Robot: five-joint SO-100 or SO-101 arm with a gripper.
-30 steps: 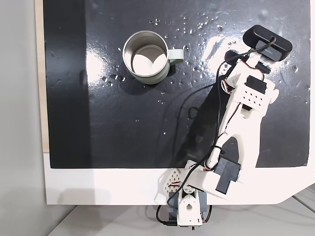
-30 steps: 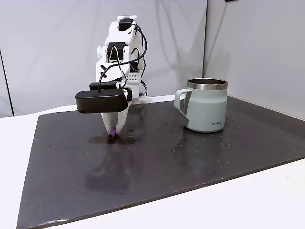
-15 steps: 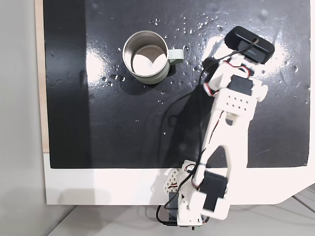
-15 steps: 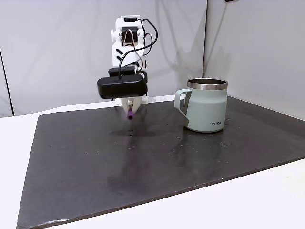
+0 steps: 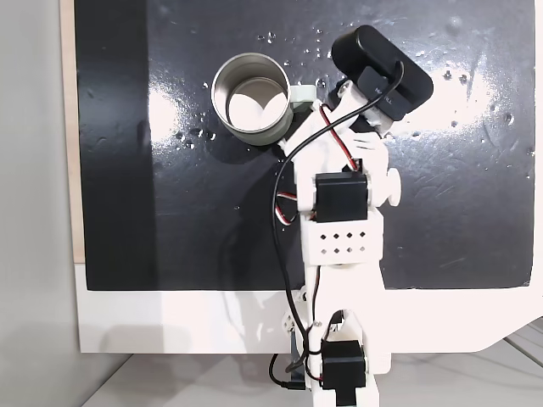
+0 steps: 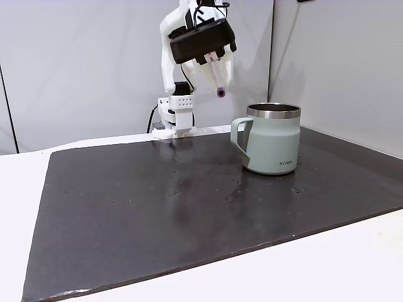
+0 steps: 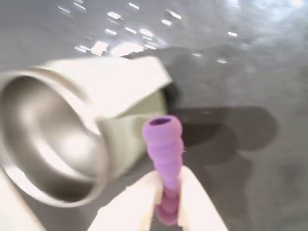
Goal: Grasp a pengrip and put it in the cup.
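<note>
Side-on fixed view: the white arm (image 6: 182,107) rises from its base at the far edge of the dark mat (image 6: 157,207) and holds the gripper (image 6: 220,88) high in the air, above the level of the cup's rim and to the left of the cup (image 6: 272,138). A black camera housing (image 6: 201,41) sits on the wrist. The two white fingers (image 6: 213,70) point downward and pinch the pengrip (image 6: 221,92), whose purple lower end protrudes below the fingertips. The pengrip is clear of the mat and touches nothing but the gripper. The cup stands upright on the right half of the mat, handle (image 6: 239,133) turned to the left, toward the arm.

Top-down fixed view: the cup (image 5: 252,97) stands near the far edge of the mat (image 5: 170,212), left of centre, its shiny interior open to the camera and its handle (image 5: 303,93) pointing right. The arm (image 5: 344,246) reaches from the white desk (image 5: 170,322) at the near edge straight across the mat; the camera housing (image 5: 382,72) lies just right of the handle and hides the fingertips.

Wrist view: the fingers (image 7: 199,202) enter from the bottom edge and are pressed onto the lower part of the pengrip (image 7: 164,144), a ribbed light-purple tube with its open end uppermost in the frame. The cup (image 7: 53,139) appears blurred at left, mouth tilted toward the lens, handle (image 7: 122,139) beside the tube. The pengrip is outside the cup, beside its handle side.
</note>
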